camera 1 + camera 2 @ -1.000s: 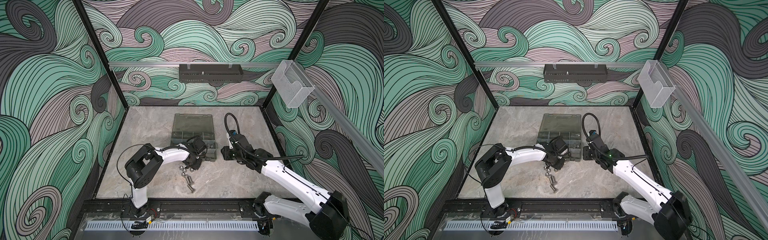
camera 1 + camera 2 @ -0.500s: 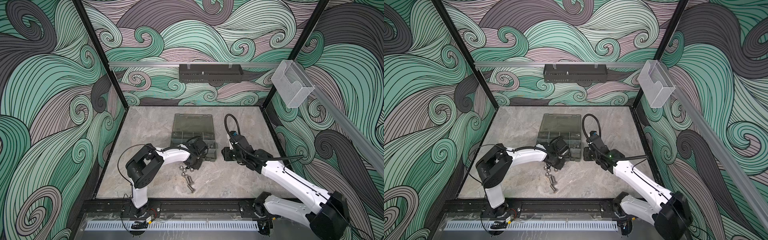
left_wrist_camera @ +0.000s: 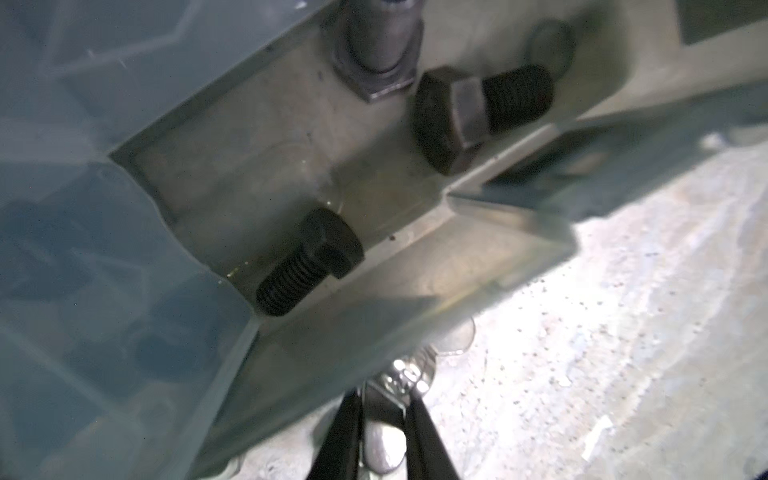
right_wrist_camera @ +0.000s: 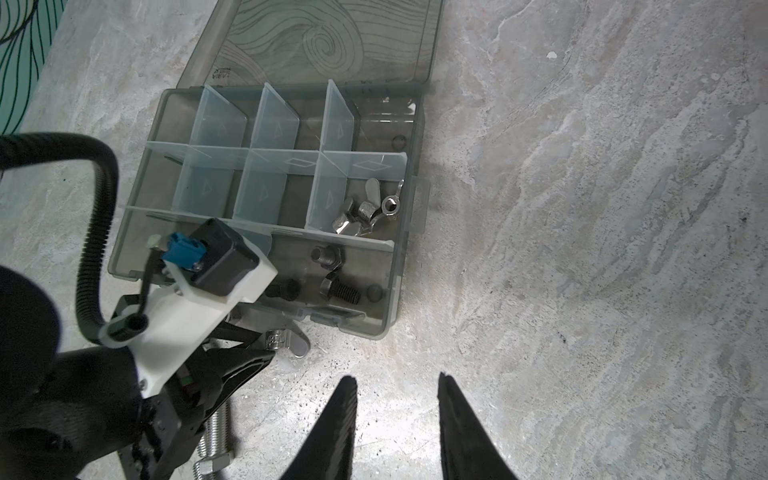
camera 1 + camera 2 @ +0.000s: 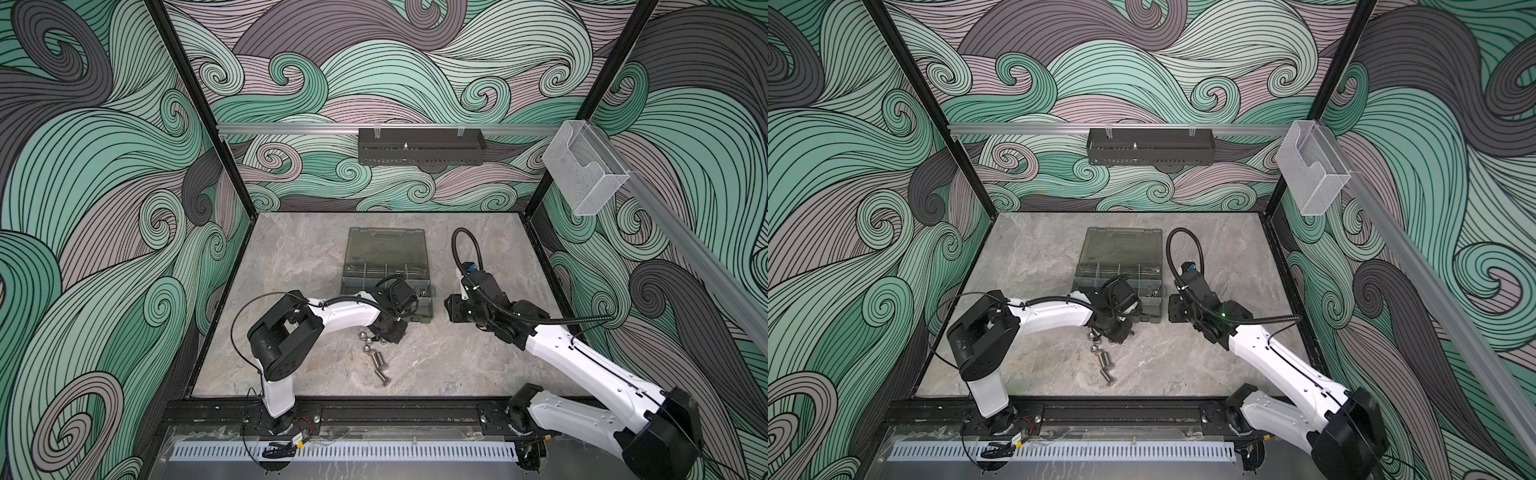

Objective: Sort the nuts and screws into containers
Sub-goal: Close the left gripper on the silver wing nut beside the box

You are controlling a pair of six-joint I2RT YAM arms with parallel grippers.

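The smoky-grey case of containers (image 5: 361,279) (image 5: 1096,277) lies open mid-table. Its front right compartment holds a silver screw (image 4: 328,257) and two black screws (image 4: 341,291) (image 3: 308,261). The compartment behind it holds several silver wing nuts (image 4: 365,212). My left gripper (image 3: 386,392) (image 5: 391,333) is low at the case's front wall, shut on a shiny silver wing nut (image 3: 405,376) (image 4: 287,341). My right gripper (image 4: 399,378) (image 5: 451,308) hovers open over bare table just right of the case, with nothing between its fingers. Loose silver screws (image 5: 377,358) (image 5: 1103,360) and small nuts (image 5: 364,335) lie in front of the case.
The case's lid (image 5: 384,245) lies flat behind it. A long silver bolt (image 4: 217,428) lies beside the left gripper. A black perforated tray (image 5: 420,152) and a clear box (image 5: 584,174) hang on the walls. The left arm's elbow (image 5: 286,332) stands over the front left.
My left gripper's jaws have closed onto the wing nut at the case's front wall. Neither arm has visibly shifted.
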